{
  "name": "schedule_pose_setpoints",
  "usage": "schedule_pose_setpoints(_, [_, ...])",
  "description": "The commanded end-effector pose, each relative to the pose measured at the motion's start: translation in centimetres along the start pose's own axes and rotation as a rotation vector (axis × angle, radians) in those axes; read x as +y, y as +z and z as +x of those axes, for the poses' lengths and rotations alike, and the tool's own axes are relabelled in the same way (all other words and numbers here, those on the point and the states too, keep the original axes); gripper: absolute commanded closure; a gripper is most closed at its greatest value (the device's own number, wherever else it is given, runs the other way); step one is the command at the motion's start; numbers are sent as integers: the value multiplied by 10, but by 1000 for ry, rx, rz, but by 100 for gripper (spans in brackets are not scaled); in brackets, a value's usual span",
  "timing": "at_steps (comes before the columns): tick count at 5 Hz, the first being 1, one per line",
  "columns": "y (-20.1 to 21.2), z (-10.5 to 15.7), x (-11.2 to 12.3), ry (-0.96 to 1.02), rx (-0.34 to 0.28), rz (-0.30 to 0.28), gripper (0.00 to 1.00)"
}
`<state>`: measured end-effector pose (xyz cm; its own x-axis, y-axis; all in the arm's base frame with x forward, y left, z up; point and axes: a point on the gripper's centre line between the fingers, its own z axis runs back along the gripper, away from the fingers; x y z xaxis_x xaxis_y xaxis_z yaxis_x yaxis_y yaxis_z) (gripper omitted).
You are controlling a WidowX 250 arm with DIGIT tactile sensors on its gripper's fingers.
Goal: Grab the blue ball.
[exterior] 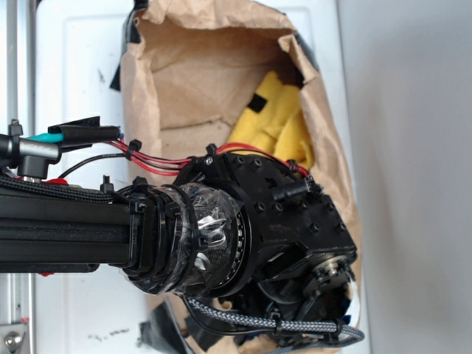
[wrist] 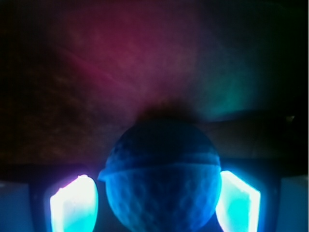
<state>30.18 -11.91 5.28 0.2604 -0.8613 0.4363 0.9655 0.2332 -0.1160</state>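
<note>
Dim paper bag [exterior: 184, 81] interior, blue ball [wrist: 163, 176] between gripper [wrist: 155, 205] fingers, seam horizontal

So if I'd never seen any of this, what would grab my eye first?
Probably the blue ball, filling the lower middle of the wrist view, dimpled, with a glowing pad close on each side; whether the jaws press it, I can't tell. Outside, the black arm reaches from the left into a brown paper bag, with something yellow inside at the right.
</note>
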Motion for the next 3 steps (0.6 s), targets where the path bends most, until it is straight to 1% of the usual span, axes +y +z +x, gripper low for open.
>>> schedule_pose_setpoints(1, [15,23,-6,-23,0,69,100])
schedule_pose_setpoints(2, [19,24,-34,0,6,115,100])
schedule_pose_setpoints(3, [50,15,-82,81,-13,214,100])
